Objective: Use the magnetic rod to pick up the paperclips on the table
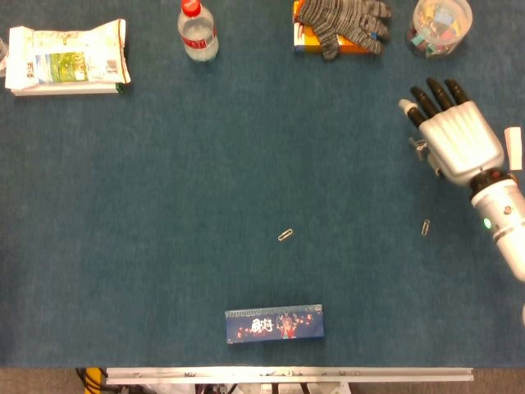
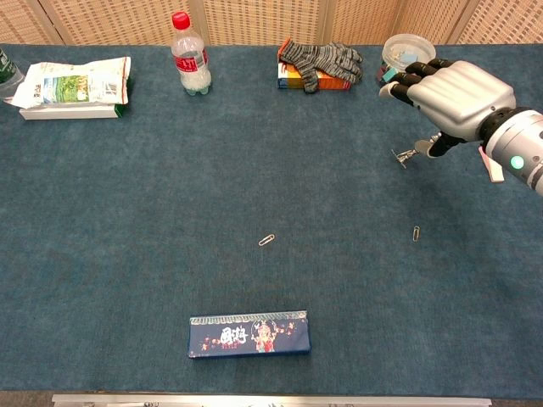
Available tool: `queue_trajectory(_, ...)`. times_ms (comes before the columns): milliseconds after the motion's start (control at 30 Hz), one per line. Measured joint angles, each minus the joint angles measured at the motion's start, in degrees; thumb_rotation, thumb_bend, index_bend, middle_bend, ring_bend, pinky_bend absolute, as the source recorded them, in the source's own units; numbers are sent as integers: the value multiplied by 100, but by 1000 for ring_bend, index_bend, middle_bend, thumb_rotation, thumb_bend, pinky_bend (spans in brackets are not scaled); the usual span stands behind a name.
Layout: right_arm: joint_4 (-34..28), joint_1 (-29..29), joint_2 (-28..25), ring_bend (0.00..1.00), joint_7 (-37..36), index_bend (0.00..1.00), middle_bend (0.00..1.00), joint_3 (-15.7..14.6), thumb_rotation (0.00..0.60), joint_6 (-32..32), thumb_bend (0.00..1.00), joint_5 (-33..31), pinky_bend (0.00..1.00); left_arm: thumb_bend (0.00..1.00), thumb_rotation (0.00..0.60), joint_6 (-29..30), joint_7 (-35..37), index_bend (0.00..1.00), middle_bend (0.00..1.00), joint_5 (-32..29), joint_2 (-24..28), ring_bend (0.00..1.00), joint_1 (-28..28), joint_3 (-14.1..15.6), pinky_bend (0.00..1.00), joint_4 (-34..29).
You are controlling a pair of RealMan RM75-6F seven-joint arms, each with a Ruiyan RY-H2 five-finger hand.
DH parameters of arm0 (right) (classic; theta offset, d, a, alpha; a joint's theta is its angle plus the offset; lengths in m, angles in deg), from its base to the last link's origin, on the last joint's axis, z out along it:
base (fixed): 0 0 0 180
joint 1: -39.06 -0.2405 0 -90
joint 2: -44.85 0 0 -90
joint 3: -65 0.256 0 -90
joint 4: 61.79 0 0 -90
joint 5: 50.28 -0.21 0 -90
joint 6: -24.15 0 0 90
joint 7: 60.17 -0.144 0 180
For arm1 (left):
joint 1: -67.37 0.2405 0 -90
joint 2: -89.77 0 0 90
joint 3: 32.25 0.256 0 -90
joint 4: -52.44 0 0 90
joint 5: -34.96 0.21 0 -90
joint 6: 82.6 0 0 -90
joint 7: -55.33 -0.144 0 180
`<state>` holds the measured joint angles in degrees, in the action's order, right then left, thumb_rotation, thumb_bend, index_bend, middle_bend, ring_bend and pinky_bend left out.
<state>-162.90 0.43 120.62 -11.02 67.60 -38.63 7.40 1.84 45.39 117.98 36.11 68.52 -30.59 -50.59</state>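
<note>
- Head view: the blue felt-covered table (image 1: 164,189) fills the frame and carries everything listed below.
- Right hand (image 1: 456,139), at the right edge above the cloth, pinches the magnetic rod (image 2: 409,155); its dark fingers (image 2: 405,78) extend toward the far edge. The left hand appears in neither view.
- Printed bag (image 1: 66,57) lies at the far left corner on a flat white packet.
- Long blue box (image 1: 274,322) lies near the front edge, parallel to it, well apart from the hand.
- Knit gloves (image 1: 340,23) rest on an orange box (image 1: 305,39) at the far edge.
- Water bottle (image 1: 198,31) with a red cap stands upright, left of the gloves.
- Clear round container (image 1: 441,26) of coloured clips stands at the far right corner; in the chest view the hand partly covers it.
- Small pale block (image 1: 513,148) lies at the right edge, just beside the hand.
- The rod projects leftward from under the palm, small metal pieces clinging to its tip.
- Two paperclips lie on the cloth: one (image 1: 285,235) mid-table, another (image 1: 425,226) below the hand.
</note>
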Motion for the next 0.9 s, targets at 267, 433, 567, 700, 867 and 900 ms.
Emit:
queue_trajectory(267,-755,449,-586,3,-247,127,119,-287,600,-670,270,764,92,186,600,-73,48,509,71,-46,159,0,-26,3,3,-97)
queue_trajectory(433,-1160,914,-963,3,-407,127,119,-584,600,-1195,271,1327,92,185,600,-214,468,519,114,84,451,0,-96,45,44,-247)
queue_trajectory(567,-1359,1361,-1197,3,-590,127,119,-872,600,-1604,270,1799,92,185,600,-399,1028,521,137,240,808,0,-198,88,60,-380)
queue_trajectory(700,-1446,1748,-1368,3,-759,128,119,-1088,600,-1936,270,2193,92,185,600,-425,1148,521,150,382,1038,0,-244,121,66,-550)
queue_trajectory(867,-1537,2166,-1579,3,-965,128,119,-1277,600,-2258,270,2576,92,185,600,-275,1022,521,156,436,1135,0,-157,181,67,-701)
queue_trajectory(900,-1552,2223,-1620,3,-1003,128,119,-1298,600,-2298,271,2635,92,185,600,-261,989,521,156,436,1150,0,-141,192,67,-720)
